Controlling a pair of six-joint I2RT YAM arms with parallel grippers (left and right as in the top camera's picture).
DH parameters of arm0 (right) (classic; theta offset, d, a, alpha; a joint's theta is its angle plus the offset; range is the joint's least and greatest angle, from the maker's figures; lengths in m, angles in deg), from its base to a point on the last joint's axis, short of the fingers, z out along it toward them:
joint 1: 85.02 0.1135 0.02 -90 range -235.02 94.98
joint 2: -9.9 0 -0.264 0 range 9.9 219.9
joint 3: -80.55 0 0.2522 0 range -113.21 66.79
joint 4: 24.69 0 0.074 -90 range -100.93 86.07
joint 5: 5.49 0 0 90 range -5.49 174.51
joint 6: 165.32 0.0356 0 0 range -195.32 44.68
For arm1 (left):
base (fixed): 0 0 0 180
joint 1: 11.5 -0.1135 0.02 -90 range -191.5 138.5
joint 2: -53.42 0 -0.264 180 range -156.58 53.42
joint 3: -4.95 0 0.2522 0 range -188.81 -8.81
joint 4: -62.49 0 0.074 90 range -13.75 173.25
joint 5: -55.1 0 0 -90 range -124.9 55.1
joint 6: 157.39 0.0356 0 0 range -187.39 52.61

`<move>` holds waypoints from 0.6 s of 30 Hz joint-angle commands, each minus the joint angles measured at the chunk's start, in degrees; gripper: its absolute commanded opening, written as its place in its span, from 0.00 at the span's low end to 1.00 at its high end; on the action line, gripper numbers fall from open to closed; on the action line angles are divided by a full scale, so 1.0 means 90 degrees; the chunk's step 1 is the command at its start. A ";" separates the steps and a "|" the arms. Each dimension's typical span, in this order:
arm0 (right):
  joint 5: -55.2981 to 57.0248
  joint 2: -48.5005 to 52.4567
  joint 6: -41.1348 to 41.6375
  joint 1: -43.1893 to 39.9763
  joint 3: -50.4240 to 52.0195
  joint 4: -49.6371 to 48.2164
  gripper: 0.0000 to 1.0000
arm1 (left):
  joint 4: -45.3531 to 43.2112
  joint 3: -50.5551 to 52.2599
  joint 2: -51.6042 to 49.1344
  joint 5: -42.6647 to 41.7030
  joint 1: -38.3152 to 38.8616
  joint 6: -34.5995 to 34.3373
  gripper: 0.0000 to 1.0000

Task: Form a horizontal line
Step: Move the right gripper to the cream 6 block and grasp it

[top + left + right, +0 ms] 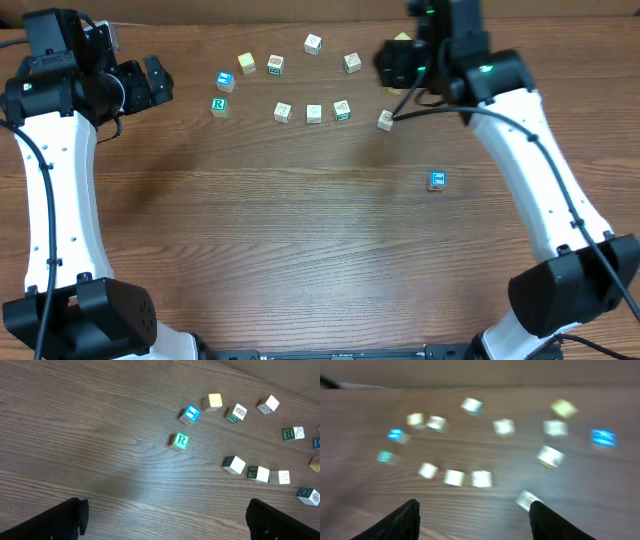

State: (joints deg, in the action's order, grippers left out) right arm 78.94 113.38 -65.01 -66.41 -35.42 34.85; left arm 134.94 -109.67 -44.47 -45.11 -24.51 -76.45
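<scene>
No touching row of green "R", cream and blue cubes shows in any view. The green "R" cube [219,106] [180,441] lies loose at the left. A blue letter cube [225,81] [190,414] sits just behind it, apart. A plain cream cube [314,113] [283,477] is the middle of three spaced cubes at the centre. A second blue cube [436,180] lies alone at the right. My left gripper [150,85] [165,520] is open and empty, left of the green cube. My right gripper [400,65] [475,520] is open and empty at the back right.
Several more cubes lie in an arc at the back: a yellow one [246,63], marked ones [275,66] [313,44] [351,62], and one [386,120] below the right gripper. The right wrist view is blurred. Bare wood fills the front of the table [300,250].
</scene>
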 commanded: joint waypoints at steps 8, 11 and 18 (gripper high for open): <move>0.0908 0.1239 0.0216 0.1226 -0.0104 -0.1054 0.75 | -0.0007 -0.0107 -0.0007 0.0017 -0.0007 -0.0090 1.00; 0.1122 0.1690 0.0223 0.1370 -0.0104 -0.1299 0.77 | -0.0010 -0.0107 -0.0007 0.0017 -0.0007 -0.0092 1.00; 0.1282 0.2560 0.0389 0.1426 -0.0102 -0.1664 0.77 | -0.0007 -0.0107 -0.0007 0.0019 -0.0007 -0.0090 1.00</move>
State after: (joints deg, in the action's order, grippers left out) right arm 88.41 134.67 -62.61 -53.54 -35.44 20.67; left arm 134.94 -109.67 -44.47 -45.11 -24.51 -76.45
